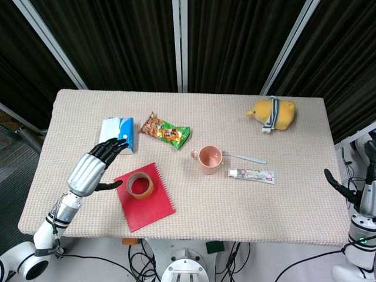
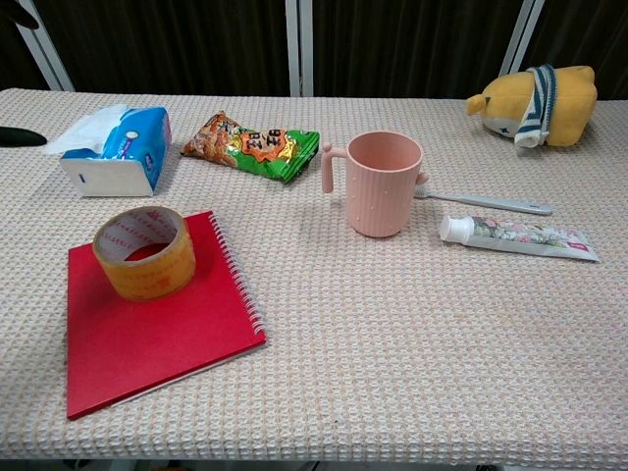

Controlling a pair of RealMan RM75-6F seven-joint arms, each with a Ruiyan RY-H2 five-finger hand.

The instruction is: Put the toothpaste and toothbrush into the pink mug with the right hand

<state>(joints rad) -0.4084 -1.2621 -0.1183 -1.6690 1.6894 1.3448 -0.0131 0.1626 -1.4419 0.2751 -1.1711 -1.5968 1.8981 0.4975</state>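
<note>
Dark curtains with pale metal posts back a beige woven tabletop; the pink mug stands upright near its middle; the toothbrush lies just beside the mug toward the right edge, the toothpaste parallel and nearer the front edge, both long axes running left to right. The right hand hangs off the right edge, fingers apart, holding nothing, clearly the higher one; the left hand hovers spread over the left side.
</note>
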